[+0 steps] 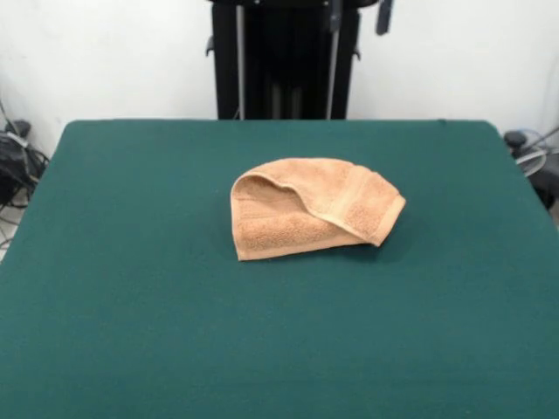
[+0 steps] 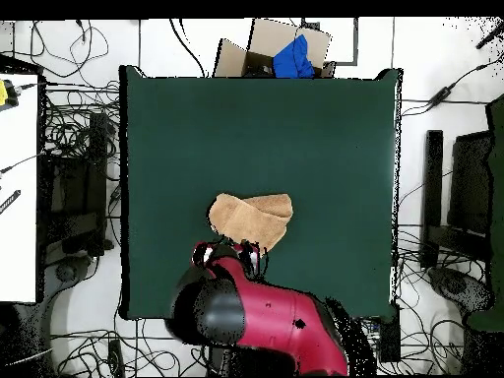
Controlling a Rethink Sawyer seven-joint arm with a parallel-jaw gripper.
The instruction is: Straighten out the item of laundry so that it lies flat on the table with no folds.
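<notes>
The orange-tan towel (image 1: 310,208) lies a little beyond the middle of the green table (image 1: 131,305). It is folded over on itself, with an upper layer draped from the right across a lower layer, and a woven band shows along the right edge. In the overhead view the towel (image 2: 251,219) is a crumpled oblong on the table (image 2: 325,128). The red arm (image 2: 266,320) reaches in from the bottom. Its gripper end (image 2: 229,258) is just at the towel's edge nearest the robot, high above the table. The front view shows the gripper's fingertips at the top edge.
The black pedestal (image 1: 284,61) stands behind the table's far edge. In the overhead view a cardboard box with a blue item (image 2: 285,51) sits beyond the table's top edge. Cables lie on the floor on both sides, and a white bench (image 2: 18,187) stands at the left.
</notes>
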